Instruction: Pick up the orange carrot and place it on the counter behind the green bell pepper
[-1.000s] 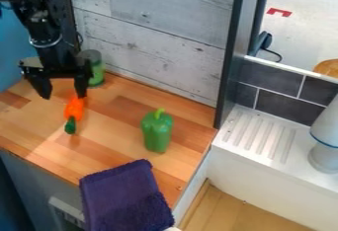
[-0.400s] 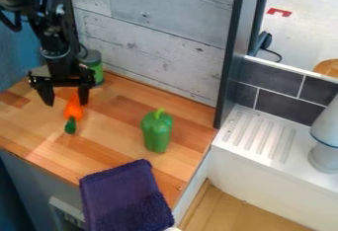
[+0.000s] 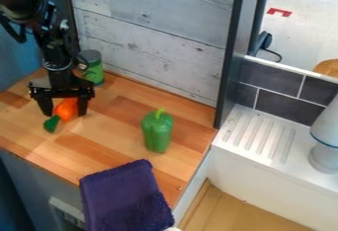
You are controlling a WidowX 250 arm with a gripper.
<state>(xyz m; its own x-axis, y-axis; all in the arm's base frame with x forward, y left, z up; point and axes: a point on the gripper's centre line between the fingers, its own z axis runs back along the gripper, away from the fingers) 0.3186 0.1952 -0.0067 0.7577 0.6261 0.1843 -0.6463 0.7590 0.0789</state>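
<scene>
Camera view: a wood counter [image 3: 119, 114], with a black gripper [image 3: 64, 114] over its left side, fingers apart, an orange carrot [image 3: 66, 108] between them. Grasping appears to be the step in hand; the next move likely calls for closing. The carrot's long axis slants, green end [image 3: 51, 123] pointing near-left, orange body running far-right beneath the gripper.

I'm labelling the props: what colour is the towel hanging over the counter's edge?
The towel is dark purple, seen in the camera view.
</scene>
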